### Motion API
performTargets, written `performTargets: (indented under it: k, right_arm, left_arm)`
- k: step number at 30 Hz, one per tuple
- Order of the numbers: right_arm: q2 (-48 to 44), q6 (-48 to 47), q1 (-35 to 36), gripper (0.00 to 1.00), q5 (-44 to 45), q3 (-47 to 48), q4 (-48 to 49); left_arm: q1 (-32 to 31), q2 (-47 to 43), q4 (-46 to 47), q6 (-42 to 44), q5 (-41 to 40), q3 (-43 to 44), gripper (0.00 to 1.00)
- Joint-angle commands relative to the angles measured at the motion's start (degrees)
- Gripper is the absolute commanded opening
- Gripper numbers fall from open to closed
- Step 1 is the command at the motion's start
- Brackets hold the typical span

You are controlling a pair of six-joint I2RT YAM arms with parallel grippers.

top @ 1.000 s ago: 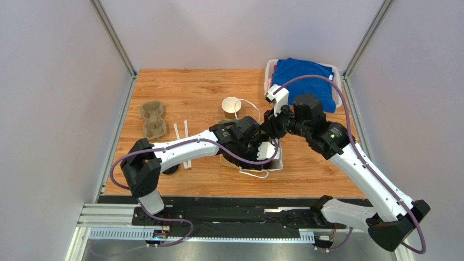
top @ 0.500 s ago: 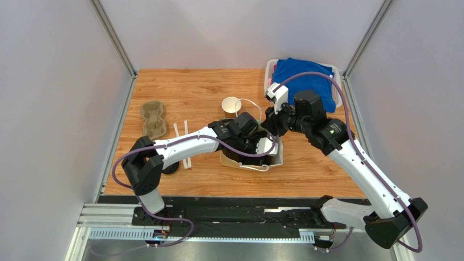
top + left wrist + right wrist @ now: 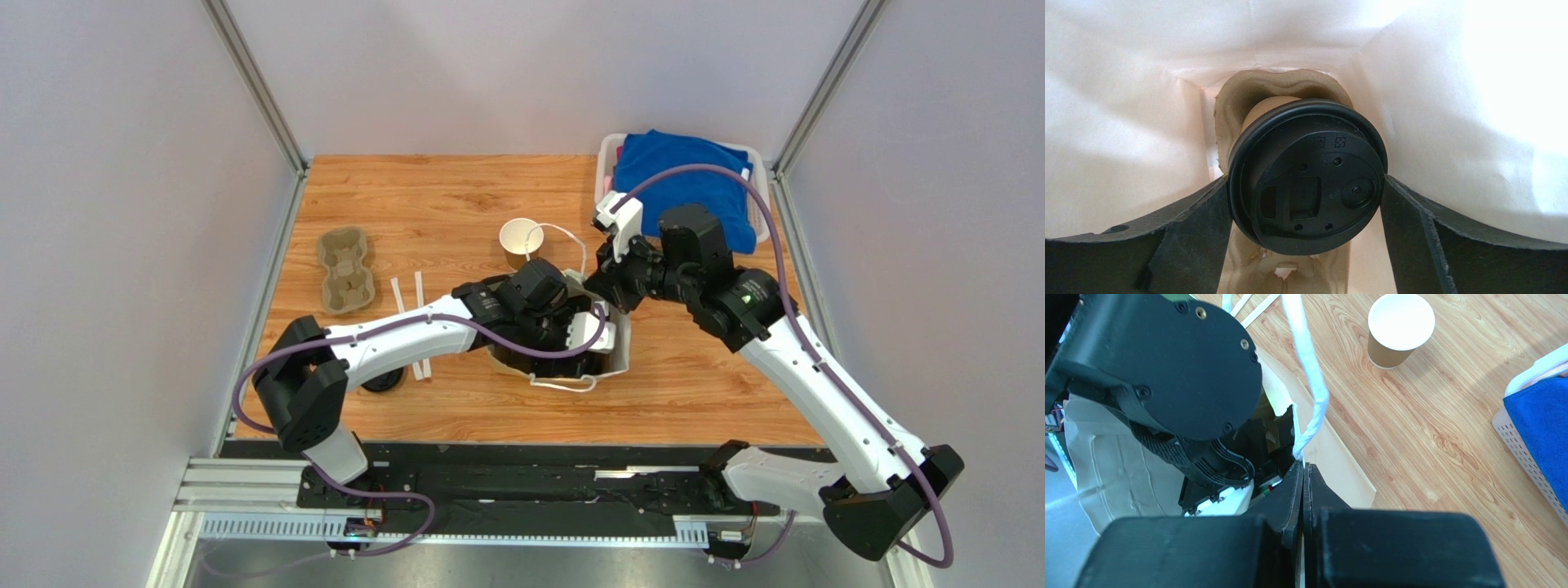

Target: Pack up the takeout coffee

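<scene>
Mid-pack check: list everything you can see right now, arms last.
takeout coffee: 1, brown, black lid, inside the bag
paper bag: 1, white, table centre
pulp tray: 1, tan, in the bag, below the coffee
cup carrier: 1, tan, table's left
open cup: 1, brown, white inside, behind the bag
strips: 2, white, between carrier and bag
loose lid: 1, black, near edge, partly under the left arm
basket: 1, white, far right corner
cloth: 1, blue, in the basket
left gripper: black, fingers against the lid's sides
right gripper: black, shut on the bag's rim
</scene>
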Motion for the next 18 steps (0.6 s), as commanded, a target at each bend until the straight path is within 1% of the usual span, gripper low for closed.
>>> performTargets:
  k: [1,6,18]
  right_arm:
    - [-2.1,-0.5,0.3,0.0,-0.7,-0.3,0.1]
    - [-3.6,-1.3,1.4,0.0,0.0,-1.6,1.0]
    - [-8.4,-3.8,5.4,0.0,3.7,-5.0,2.4]
  left_arm:
    - [0.0,-3.3,0.7,-1.8,-1.8,-2.3,0.91]
    - [-1.6,-5.8,3.7,-0.4,-3.8,-5.0,0.95]
    - [-5.7,-9.6,9.6,3.2,-9.4,-9.3,0.97]
